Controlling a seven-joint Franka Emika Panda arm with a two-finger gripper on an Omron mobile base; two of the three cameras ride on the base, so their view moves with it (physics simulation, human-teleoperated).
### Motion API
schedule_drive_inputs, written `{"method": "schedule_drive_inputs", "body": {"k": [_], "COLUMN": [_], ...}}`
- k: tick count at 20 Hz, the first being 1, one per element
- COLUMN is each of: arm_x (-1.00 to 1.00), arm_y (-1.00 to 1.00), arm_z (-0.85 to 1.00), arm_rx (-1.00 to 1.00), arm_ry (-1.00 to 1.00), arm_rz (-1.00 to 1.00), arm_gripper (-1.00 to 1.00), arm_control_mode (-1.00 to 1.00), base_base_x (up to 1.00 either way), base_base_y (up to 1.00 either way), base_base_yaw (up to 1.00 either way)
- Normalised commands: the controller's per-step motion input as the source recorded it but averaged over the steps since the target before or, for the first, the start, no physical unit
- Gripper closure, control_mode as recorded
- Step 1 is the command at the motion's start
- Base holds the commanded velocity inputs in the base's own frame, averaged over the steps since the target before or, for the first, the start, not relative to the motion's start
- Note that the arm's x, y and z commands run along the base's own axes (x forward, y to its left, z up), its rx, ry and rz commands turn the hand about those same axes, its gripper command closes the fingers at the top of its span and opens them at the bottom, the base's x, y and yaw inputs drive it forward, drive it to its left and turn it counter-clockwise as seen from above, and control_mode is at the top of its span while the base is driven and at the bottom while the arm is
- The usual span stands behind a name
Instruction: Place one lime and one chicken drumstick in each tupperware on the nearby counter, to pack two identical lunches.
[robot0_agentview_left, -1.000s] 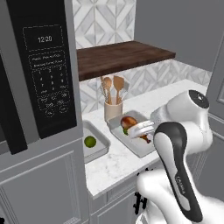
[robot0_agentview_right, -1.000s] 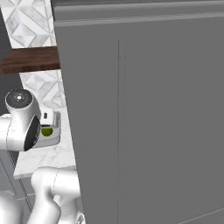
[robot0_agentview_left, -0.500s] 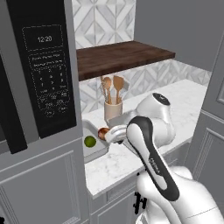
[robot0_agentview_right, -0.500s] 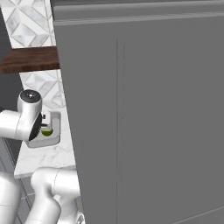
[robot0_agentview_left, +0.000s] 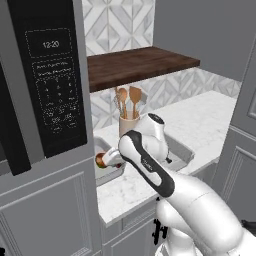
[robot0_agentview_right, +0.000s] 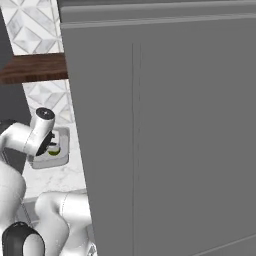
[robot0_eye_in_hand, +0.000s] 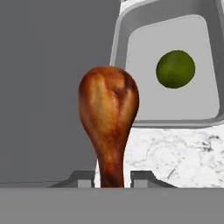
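Drumstick in my grip beside the left tray.
My two-finger gripper (robot0_eye_in_hand: 112, 179) is clamped on the glossy brown chicken drumstick (robot0_eye_in_hand: 108, 116), above white marble-look counter (robot0_eye_in_hand: 175, 153); the round green lime (robot0_eye_in_hand: 175, 69) sits in the shallow grey rectangular tupperware (robot0_eye_in_hand: 120, 39).

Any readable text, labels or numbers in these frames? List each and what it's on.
"12:20": clock display at the top of the microwave control panel, left base view.
Keypad buttons under the display carry markings, too small and blurred to read.
No text on the tupperware, lime, chicken drumstick, utensil holder or counter.
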Motion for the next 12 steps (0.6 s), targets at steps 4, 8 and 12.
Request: {"method": "schedule_drive_inputs", "body": {"k": [4,8,12], "arm_x": [0.53,0.56,0.52], "arm_y": [0.11,0.34,0.37], "arm_z": [-0.28,-0.39,-0.37], "arm_rx": [0.00,0.00,0.00], "arm_ry": [0.01,0.05,0.04], "arm_rz": [0.00,0.00,0.00], "arm_gripper": [1.00,1.00,1.00], "arm_control_mode": [-1.00,-1.00,-1.00], "base_base_x": [0.00,0.00,0.00], "base_base_y": [0.00,0.00,0.00], "base_base_yaw": [0.00,0.00,0.00]}}
